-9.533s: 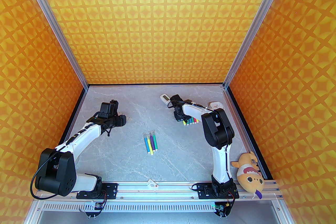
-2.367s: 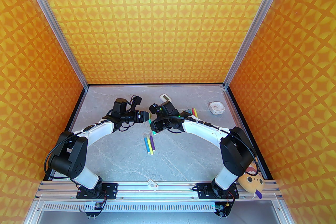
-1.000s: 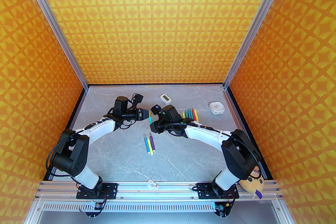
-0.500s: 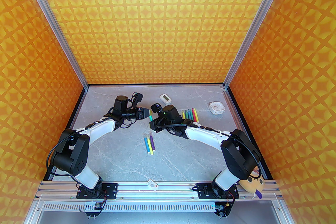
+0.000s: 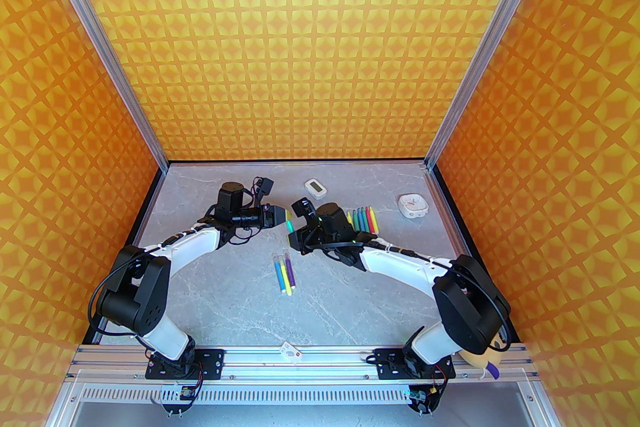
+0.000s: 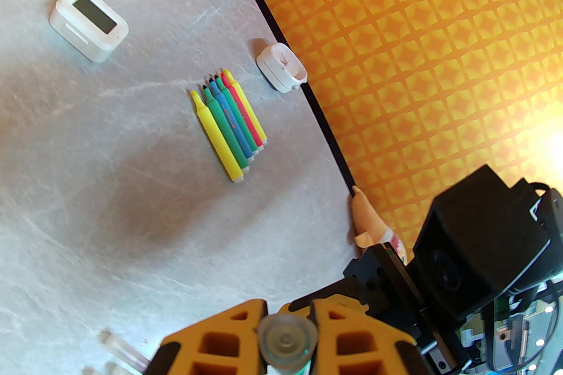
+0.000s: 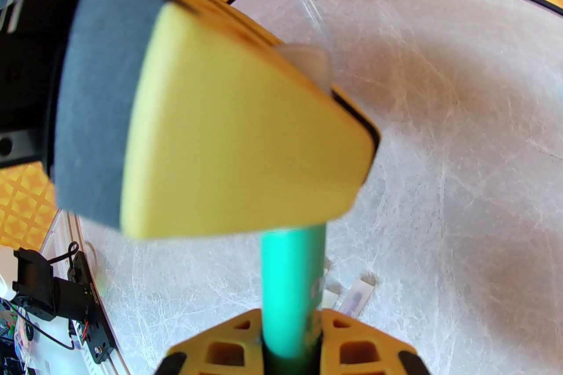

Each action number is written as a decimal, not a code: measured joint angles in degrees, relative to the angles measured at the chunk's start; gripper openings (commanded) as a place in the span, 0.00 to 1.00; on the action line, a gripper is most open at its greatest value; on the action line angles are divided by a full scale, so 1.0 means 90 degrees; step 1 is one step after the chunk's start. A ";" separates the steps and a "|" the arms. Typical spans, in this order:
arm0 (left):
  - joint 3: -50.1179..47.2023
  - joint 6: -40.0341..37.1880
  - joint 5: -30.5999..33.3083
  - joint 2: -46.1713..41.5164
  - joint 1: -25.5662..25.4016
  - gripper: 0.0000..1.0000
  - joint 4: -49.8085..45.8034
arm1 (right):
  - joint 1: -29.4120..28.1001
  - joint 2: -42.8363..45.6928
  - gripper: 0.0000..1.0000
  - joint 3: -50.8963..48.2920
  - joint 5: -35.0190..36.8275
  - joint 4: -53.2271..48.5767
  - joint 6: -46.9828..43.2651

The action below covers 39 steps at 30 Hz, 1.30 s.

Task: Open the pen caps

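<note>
A teal pen (image 5: pixel 289 228) hangs above the table between my two grippers. My left gripper (image 5: pixel 283 215) is shut on its pale translucent pen cap (image 6: pixel 286 338), which shows end-on between the yellow fingers (image 6: pixel 220 338). My right gripper (image 5: pixel 292 239) is shut on the teal barrel (image 7: pixel 292 276). In the right wrist view the barrel runs up under the left gripper's yellow finger (image 7: pixel 237 136), and the cap (image 7: pixel 308 59) pokes out behind it. Three capped pens (image 5: pixel 284 272), blue, yellow and purple, lie on the table just near of the grippers.
A row of several uncapped pens (image 5: pixel 362 218) lies to the right of the grippers, also in the left wrist view (image 6: pixel 228 127). A white timer (image 5: pixel 315 187) and a small white clock (image 5: pixel 413 205) sit at the back. A plush toy (image 5: pixel 482 357) lies behind the right arm.
My right gripper has closed on the teal barrel and drawn slightly right and toward the near edge, its elbow swinging right. The left gripper has stayed put, holding the cap.
</note>
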<state>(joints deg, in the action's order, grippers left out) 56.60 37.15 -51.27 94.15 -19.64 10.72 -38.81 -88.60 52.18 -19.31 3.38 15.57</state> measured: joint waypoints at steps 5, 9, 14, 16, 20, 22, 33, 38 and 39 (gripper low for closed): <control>-0.0002 0.0267 -0.0255 0.0000 0.0165 0.00 -0.0075 | 0.0000 0.0085 0.00 -0.0143 -0.0024 0.0267 -0.0058; 0.0010 0.0374 -0.0049 -0.0015 0.0410 0.00 0.0029 | 0.0000 0.0185 0.00 -0.0311 -0.0100 0.0146 -0.0104; 0.0010 0.0430 0.0639 -0.0090 0.1236 0.00 0.0080 | -0.0005 0.0257 0.00 -0.0673 -0.0253 -0.0321 -0.0121; 0.0010 0.0442 0.0750 -0.0117 0.1268 0.00 0.0068 | -0.0005 0.0262 0.00 -0.0699 -0.0262 -0.0357 -0.0121; 0.0126 0.0236 0.0865 -0.0155 0.1239 0.00 -0.0306 | -0.0007 0.0318 0.00 -0.0712 -0.0087 -0.0396 -0.0121; 0.0233 -0.0007 0.1005 -0.0182 0.1229 0.00 -0.0663 | -0.0005 0.0393 0.00 -0.0709 0.0199 -0.0478 -0.0124; 0.0918 -0.1800 0.2781 -0.0216 0.0925 0.00 -0.3373 | 0.0170 0.0272 0.00 -0.0104 0.2390 -0.1202 -0.0117; 0.1144 -0.2317 0.3582 -0.0036 0.0704 0.00 -0.4172 | 0.0376 -0.0107 0.00 0.0284 0.2990 -0.1523 -0.0114; 0.1192 -0.2407 0.3735 0.0029 0.0656 0.00 -0.4303 | 0.0430 -0.0197 0.00 0.0359 0.3060 -0.1603 -0.0114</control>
<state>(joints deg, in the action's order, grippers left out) 67.33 15.49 -17.65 94.41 -13.74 -28.01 -34.94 -90.37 55.42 8.23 -11.05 14.55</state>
